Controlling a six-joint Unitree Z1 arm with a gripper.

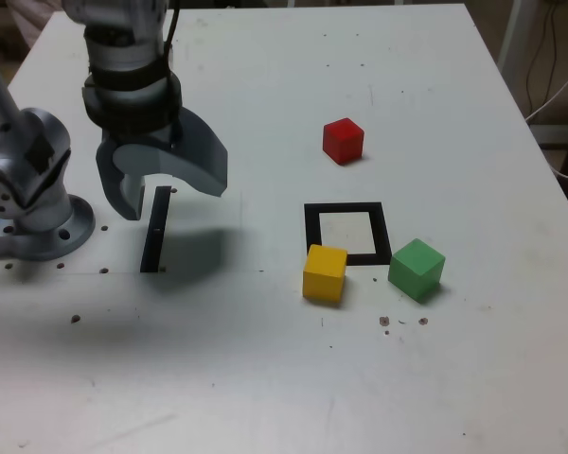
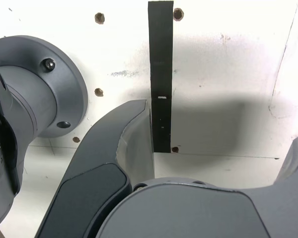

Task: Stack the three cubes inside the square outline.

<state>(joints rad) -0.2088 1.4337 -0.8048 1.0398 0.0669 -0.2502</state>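
We see the gripper (image 1: 175,208) wide open and empty above a white table (image 1: 237,378), no readable lettering.

The exterior view looks down at a slant from high above the surface (image 1: 227,378), standing well back and facing its far edge at 12 o'clock. It takes in a broad stretch of the surface, with the arm's round base (image 1: 52,236) at 9 o'clock. The wrist view sits much nearer, directly behind the claw (image 1: 173,200), looking steeply down past it. Both views share the base, the claw, the black strip (image 1: 156,232) and the patch around it, toward 9 o'clock in the exterior view.
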